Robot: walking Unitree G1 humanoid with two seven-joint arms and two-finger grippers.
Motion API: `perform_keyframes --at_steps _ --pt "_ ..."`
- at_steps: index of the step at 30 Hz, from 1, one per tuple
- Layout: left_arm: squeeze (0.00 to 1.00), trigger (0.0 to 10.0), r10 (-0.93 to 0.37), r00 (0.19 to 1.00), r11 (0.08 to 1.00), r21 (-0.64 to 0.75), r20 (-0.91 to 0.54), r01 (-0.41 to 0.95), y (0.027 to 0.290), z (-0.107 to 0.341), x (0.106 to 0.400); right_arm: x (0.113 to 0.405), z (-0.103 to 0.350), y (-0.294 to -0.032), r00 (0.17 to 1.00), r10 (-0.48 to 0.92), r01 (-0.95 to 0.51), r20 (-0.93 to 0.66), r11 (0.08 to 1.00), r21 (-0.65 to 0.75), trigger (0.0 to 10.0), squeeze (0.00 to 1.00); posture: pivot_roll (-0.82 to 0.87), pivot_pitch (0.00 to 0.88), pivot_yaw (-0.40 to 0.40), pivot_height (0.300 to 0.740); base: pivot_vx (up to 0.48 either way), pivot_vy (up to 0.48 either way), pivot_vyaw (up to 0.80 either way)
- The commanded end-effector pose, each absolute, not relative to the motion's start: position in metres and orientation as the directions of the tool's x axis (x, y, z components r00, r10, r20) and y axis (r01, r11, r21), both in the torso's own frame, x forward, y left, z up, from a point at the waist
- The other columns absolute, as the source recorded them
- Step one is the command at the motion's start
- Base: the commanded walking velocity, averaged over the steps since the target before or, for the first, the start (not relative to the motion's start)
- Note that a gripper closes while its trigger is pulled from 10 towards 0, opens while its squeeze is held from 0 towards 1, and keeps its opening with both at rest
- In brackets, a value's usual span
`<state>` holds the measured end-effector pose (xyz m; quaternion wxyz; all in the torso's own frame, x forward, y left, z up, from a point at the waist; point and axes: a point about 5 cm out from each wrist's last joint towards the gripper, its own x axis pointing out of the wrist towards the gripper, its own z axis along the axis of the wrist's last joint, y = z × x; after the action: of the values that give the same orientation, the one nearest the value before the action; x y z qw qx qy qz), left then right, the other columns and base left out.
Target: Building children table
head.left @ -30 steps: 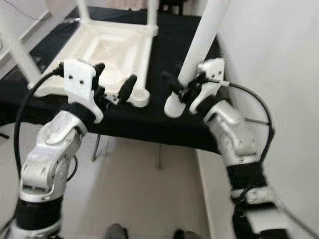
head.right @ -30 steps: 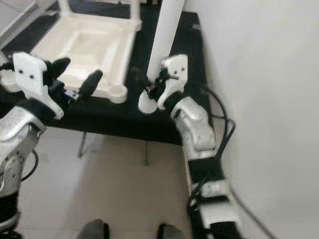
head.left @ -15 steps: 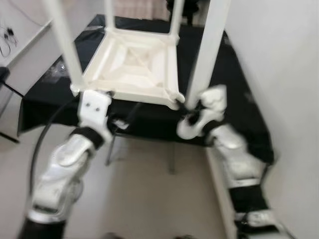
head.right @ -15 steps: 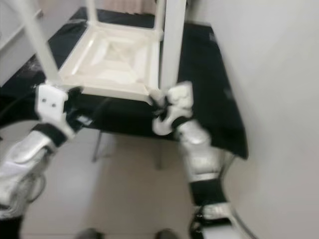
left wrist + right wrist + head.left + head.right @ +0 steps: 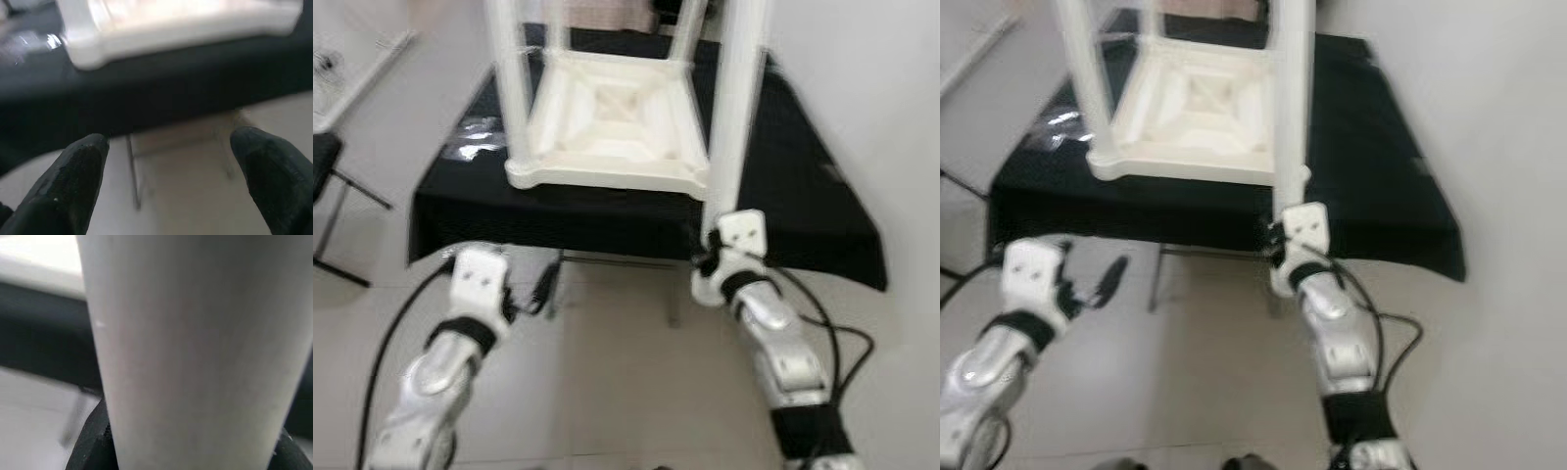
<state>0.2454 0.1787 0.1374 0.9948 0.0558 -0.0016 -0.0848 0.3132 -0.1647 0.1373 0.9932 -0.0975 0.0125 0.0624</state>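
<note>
A white children's table (image 5: 607,127) lies upside down on a surface (image 5: 803,211) draped in black cloth, its legs standing up; the near-left leg (image 5: 514,88) rises from the front corner. The right gripper (image 5: 708,257) is pinched on a separate white leg (image 5: 736,108), held upright just in front of the surface's near edge, beside the tabletop's near-right corner; in the right wrist view that leg (image 5: 195,352) sits between the black fingers (image 5: 93,431). The left gripper (image 5: 540,292) is at about the same height, in front of the surface's edge over the pale floor (image 5: 617,392), its fingers (image 5: 73,181) spread with nothing between them. A white wall (image 5: 862,98) runs close along the robot's right side, and a dark chair (image 5: 328,186) stands off to the left.
</note>
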Motion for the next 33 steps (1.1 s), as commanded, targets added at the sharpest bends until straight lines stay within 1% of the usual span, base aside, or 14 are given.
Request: perform_keyframes --at_steps 1,3,4,10,12,13,14,15,17,21,23,26,32,33 --pt "0.00 10.0 -0.157 0.987 0.981 0.112 -0.010 0.158 0.179 0.131 0.244 0.309 0.129 -0.176 0.996 0.067 -0.077 -0.055 0.973 -0.216 10.0 0.00 0.07 0.159 -0.080 0.740 0.000 0.000 -0.80" --pt "0.00 10.0 -0.137 0.990 0.985 0.103 -0.026 0.139 0.181 0.124 0.241 0.305 0.121 -0.179 0.996 0.048 -0.064 -0.078 0.974 -0.219 10.0 0.00 0.07 0.153 -0.078 0.740 0.000 0.000 -0.80" --pt "0.00 10.0 -0.107 0.993 0.990 0.090 -0.049 0.111 0.183 0.113 0.234 0.297 0.108 -0.183 0.993 0.020 -0.044 -0.113 0.976 -0.215 10.0 0.00 0.06 0.147 -0.078 0.740 0.000 0.000 -0.80" --pt "0.00 10.0 -0.068 0.991 0.992 0.101 -0.116 0.080 0.179 0.088 0.220 0.277 0.081 -0.181 0.983 0.007 -0.041 -0.185 0.983 -0.180 10.0 0.00 0.06 0.130 -0.075 0.740 0.000 0.000 -0.80" --pt "0.00 10.0 -0.038 0.981 0.998 0.044 -0.189 0.047 0.184 0.064 0.205 0.262 0.054 -0.185 0.965 -0.008 -0.050 -0.263 0.976 -0.212 10.0 0.00 0.07 0.113 -0.074 0.740 0.000 0.000 0.00" --pt "0.00 10.0 -0.038 0.981 0.998 0.044 -0.189 0.047 0.184 0.064 0.205 0.262 0.054 -0.185 0.965 -0.008 -0.050 -0.263 0.976 -0.212 10.0 0.00 0.07 0.113 -0.074 0.740 0.000 0.000 0.00" --pt "0.00 10.0 0.087 0.969 0.996 0.010 -0.231 -0.087 0.208 0.050 0.199 0.255 0.035 -0.200 0.944 -0.074 0.007 -0.322 0.979 -0.205 10.0 0.00 0.07 0.104 -0.069 0.740 0.000 0.000 0.00" --pt "0.00 10.0 0.087 0.969 0.996 0.010 -0.231 -0.087 0.208 0.050 0.199 0.255 0.035 -0.200 0.944 -0.074 0.007 -0.322 0.979 -0.205 10.0 0.00 0.07 0.104 -0.069 0.740 0.000 0.000 0.00" --pt "0.00 10.0 0.144 0.956 0.989 0.000 -0.257 -0.149 0.220 0.041 0.191 0.254 0.033 -0.214 0.940 -0.132 0.064 -0.314 0.974 -0.219 10.0 0.00 0.07 0.102 -0.066 0.740 0.000 0.000 0.00" --pt "0.00 10.0 0.125 0.956 0.991 -0.006 -0.266 -0.132 0.216 0.037 0.188 0.254 0.033 -0.214 0.942 -0.133 0.075 -0.308 0.979 -0.192 10.0 0.00 0.07 0.102 -0.066 0.740 0.000 0.000 0.00" --pt "0.00 10.0 0.096 0.959 0.995 0.038 -0.267 -0.089 0.209 0.036 0.184 0.250 0.036 -0.200 0.957 -0.069 0.024 -0.281 0.987 -0.160 10.0 0.00 0.07 0.103 -0.054 0.740 0.000 0.000 0.00" --pt "0.00 10.0 0.084 0.959 0.996 0.045 -0.272 -0.075 0.207 0.034 0.173 0.240 0.038 -0.186 0.968 -0.027 -0.019 -0.250 0.983 -0.180 10.0 0.00 0.08 0.103 -0.036 0.740 0.000 0.000 0.00" --pt "0.00 10.0 -0.007 0.964 0.999 0.047 -0.266 0.020 0.195 0.036 0.166 0.224 0.037 -0.184 0.973 -0.009 -0.023 -0.232 0.990 -0.137 10.0 0.00 0.07 0.133 -0.004 0.740 0.000 0.000 0.00" --pt "0.00 10.0 -0.053 0.965 0.994 0.077 -0.255 0.075 0.191 0.040 0.166 0.215 0.036 -0.185 0.970 0.009 -0.041 -0.242 0.991 -0.128 10.0 0.00 0.06 0.146 0.016 0.740 0.000 0.000 0.00"
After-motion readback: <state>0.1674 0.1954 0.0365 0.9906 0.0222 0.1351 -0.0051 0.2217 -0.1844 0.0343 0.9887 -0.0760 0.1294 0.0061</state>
